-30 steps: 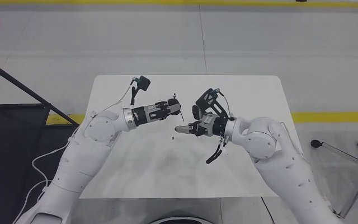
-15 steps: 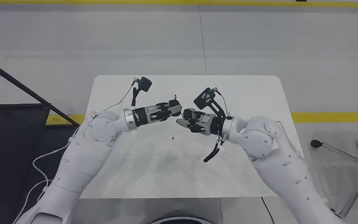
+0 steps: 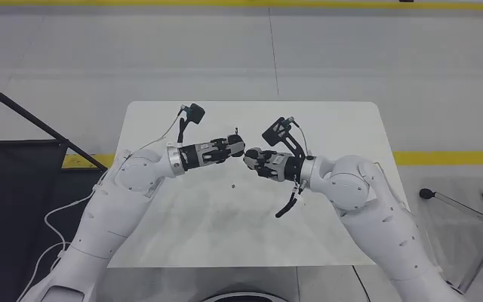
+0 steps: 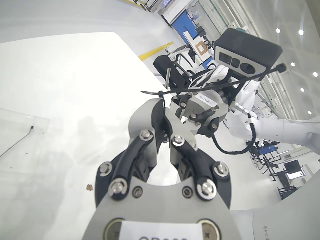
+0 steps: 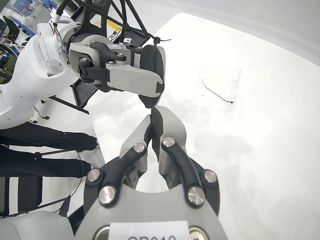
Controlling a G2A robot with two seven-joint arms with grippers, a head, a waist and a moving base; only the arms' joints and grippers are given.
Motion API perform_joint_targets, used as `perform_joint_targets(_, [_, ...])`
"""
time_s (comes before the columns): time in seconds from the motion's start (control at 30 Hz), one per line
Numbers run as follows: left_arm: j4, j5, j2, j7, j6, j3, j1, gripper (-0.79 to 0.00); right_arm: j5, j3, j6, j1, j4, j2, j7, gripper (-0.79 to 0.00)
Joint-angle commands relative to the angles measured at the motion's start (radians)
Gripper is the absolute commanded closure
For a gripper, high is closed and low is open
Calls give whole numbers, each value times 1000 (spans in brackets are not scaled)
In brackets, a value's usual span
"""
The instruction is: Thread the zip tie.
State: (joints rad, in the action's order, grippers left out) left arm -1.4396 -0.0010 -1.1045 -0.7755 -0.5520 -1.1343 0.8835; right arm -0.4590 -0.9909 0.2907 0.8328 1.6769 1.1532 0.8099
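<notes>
It is bright in here and the light falls evenly from above. Round ceiling lamps (image 4: 300, 32) hang in rows and burn as hard white spots in the left wrist view. The white desk (image 3: 226, 226) throws back so much light that its surface washes out to near glare, paler even than the grey floor (image 3: 226, 53). Bolt heads (image 5: 195, 193) on the right claw (image 5: 153, 114) catch small glints. Both wrist views bulge, bending the desk's edge and the shelving (image 4: 225, 8) into curves toward the corners.
</notes>
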Motion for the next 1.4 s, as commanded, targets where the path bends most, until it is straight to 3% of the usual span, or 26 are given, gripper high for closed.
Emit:
perform_joint_targets(0.0, [0,0,0,0,0,0,0,0,1,0,1,0,-1,0,0,0])
perform_joint_targets(0.1, [1,-7,0,0,0,0,0,0,3,-1,1,-2,-2,1,-1,0])
perform_joint_targets(0.13, [1,-12,0,-1,-1,0,0,-120,3,-2,2,-2,-3,1,-2,0])
perform_joint_targets(0.17, [3,-16,0,-2,-1,0,0,-311,4,-3,2,-2,-4,1,-3,0])
perform_joint_targets(0.2, [4,-21,0,-2,1,-1,0,-742,5,-5,2,-1,-6,1,-4,0])
perform_joint_targets(0.23, [5,-25,0,-5,3,-1,0,-785,7,-6,2,-1,-7,1,-5,0])
perform_joint_targets(0.63, [36,-96,13,-50,1,-50,22,-785,48,-81,39,9,-26,-10,-18,0])
perform_joint_targets(0.77, [47,-203,22,-79,-6,-95,46,-785,141,-110,162,2,-60,-16,13,0])
perform_joint_targets(0.9, [62,-338,27,-150,41,-124,49,-785,255,-125,329,-19,-111,-22,62,0])
perform_joint_targets(1.07, [105,-502,26,-237,125,-128,22,-785,371,-118,443,-53,-157,-25,122,0])
perform_joint_targets(1.37, [105,-502,26,-237,125,-128,22,-785,376,-116,438,-68,-165,-27,139,0])
